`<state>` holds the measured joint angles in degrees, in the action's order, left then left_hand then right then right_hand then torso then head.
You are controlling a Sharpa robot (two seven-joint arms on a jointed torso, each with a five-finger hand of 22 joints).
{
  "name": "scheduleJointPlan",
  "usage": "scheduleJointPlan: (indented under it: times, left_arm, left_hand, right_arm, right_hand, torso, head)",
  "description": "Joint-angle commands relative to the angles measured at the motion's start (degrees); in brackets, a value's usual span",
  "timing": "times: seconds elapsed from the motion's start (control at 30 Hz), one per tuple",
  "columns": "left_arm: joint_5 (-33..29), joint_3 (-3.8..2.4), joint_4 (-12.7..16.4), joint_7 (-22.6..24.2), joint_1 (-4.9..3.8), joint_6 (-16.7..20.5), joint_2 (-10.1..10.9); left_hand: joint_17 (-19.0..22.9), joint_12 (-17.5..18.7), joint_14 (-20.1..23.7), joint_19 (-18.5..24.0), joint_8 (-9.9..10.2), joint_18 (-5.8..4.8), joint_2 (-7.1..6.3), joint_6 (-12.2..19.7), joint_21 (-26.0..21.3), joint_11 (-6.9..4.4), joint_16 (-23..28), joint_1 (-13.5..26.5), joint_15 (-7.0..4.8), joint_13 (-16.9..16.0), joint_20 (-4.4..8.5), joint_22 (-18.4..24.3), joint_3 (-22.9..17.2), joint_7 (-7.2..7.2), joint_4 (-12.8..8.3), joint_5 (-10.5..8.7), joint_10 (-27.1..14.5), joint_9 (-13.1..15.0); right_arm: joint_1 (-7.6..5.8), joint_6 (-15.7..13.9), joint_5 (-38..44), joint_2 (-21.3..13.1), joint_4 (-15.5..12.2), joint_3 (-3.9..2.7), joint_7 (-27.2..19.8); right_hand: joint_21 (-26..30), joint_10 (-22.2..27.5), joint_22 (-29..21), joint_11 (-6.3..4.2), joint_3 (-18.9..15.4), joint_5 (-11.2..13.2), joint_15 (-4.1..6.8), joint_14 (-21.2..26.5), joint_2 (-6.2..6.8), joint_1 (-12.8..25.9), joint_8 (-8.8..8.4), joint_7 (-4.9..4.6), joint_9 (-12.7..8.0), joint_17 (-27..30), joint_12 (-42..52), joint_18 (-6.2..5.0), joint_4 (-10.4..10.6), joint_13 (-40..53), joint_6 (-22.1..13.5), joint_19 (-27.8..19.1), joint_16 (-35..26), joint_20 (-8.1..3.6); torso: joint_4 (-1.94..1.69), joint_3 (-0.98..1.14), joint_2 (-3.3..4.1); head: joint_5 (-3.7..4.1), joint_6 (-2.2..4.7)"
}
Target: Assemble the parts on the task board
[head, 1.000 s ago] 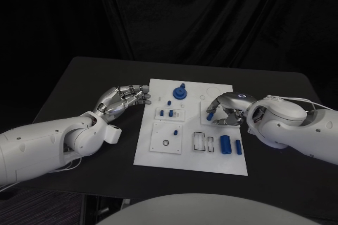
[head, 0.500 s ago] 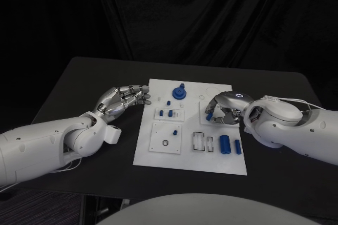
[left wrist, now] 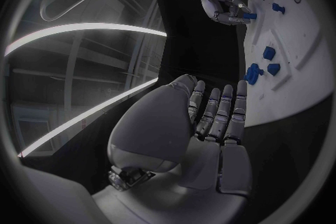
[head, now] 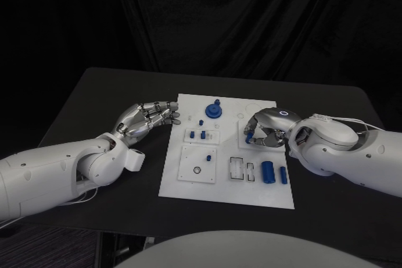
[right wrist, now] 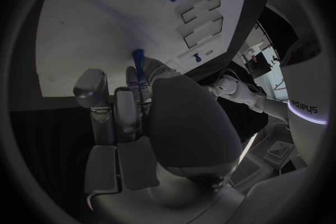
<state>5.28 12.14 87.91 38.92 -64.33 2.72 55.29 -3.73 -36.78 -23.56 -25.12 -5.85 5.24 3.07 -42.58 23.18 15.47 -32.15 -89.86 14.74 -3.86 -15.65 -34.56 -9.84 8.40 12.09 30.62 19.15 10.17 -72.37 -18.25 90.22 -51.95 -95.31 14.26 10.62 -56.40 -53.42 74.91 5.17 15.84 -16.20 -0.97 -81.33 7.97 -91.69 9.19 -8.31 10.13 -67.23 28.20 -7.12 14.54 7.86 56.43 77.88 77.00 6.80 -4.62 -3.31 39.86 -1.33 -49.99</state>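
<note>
Right hand (head: 266,130), fingers curled, pinches a small blue peg (head: 248,139) over the right side of the flat white task board (head: 226,189). Left hand (head: 149,118) hovers by the board's left edge, fingers loosely bent and apart, holding nothing. A blue cylinder (head: 268,171) lies beside the recesses near the front.

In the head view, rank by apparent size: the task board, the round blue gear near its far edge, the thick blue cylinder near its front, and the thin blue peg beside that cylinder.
1. Task board
2. Thick cylinder
3. Round gear, close to the cylinder, so unsure
4. Thin peg
</note>
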Motion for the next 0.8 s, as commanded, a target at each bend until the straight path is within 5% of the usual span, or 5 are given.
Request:
scheduleJointPlan:
  times: [0.03,0.23,0.47,0.8]
  left_arm:
    - [-0.24,-0.04,0.02,6.46,0.16,-0.99,-0.11]
    - [-0.24,-0.04,-0.01,6.3,0.27,-1.1,-0.09]
    - [-0.24,-0.04,-0.01,6.11,0.4,-1.07,0.08]
    - [-0.24,-0.04,-0.06,5.8,0.45,-1.01,0.05]
  left_hand:
    - [0.07,-0.32,0.35,0.15,-0.37,-0.36,0.57,0.17,-0.22,0.03,-0.07,0.12,0.01,0.05,0.21,-0.07,-0.27,0.36,-0.03,0.31,-0.36,-0.09]
    - [0.07,-0.32,0.35,0.15,-0.37,-0.36,0.57,0.17,-0.22,0.03,-0.07,0.12,0.01,0.05,0.21,-0.07,-0.27,0.36,-0.03,0.31,-0.36,-0.09]
    - [0.06,-0.34,0.39,0.17,-0.39,-0.39,0.61,0.18,-0.24,0.07,-0.09,0.12,0.03,0.06,0.22,-0.08,-0.35,0.38,-0.07,0.38,-0.39,-0.11]
    - [0.06,-0.34,0.39,0.17,-0.39,-0.39,0.61,0.18,-0.24,0.07,-0.09,0.12,0.03,0.06,0.22,-0.08,-0.35,0.38,-0.07,0.38,-0.39,-0.11]
  right_arm:
    - [0.14,-1.22,0.79,0.07,0.04,-0.03,-0.32]
    - [0.15,-1.71,0.82,-0.3,-0.59,-0.04,-0.3]
    - [-0.17,-2.87,0.82,-1.76,-2.68,-0.09,-0.03]
    - [-4.26,-2.4,0.81,-3.95,-6.61,-0.11,1.4]
  right_hand:
    - [-0.24,-0.8,6.71,-0.16,0.51,0.01,0.35,0.01,0.08,-0.31,0.26,0.08,0.19,0.02,-0.38,0.73,-0.14,-0.14,0.55,0.18,0.12,-0.18]
    - [-0.7,-4.87,6.81,-1.01,1.88,-0.61,1.13,-0.13,-0.13,-1.62,1.07,0.53,1.21,0.2,-1.29,0.79,-1.85,-0.58,2.53,0.36,-0.15,-0.89]
    - [-1.4,-7.47,6.94,-1.49,3.71,1.92,1.54,-0.39,0.38,-1.04,1.94,1.05,2.64,0.19,-3.77,0.91,-2.61,-1.33,4.66,0.61,-0.35,-1.35]
    - [-1.77,-9.22,6.99,-1.92,3.91,3.13,1.89,-0.63,0.97,0.59,3.07,1.67,4.72,0.13,-5.64,0.99,-2.46,-1.75,6.06,0.81,-0.46,-1.65]
  torso:
    - [-0.07,0.0,-0.08]
    - [-0.07,0.02,-0.15]
    - [-0.05,-0.02,-0.16]
    - [0.02,0.01,-0.19]
  head:
    - [0.04,-0.01]
    - [-0.19,-0.01]
    - [-0.39,-0.01]
    - [-1.13,-0.01]
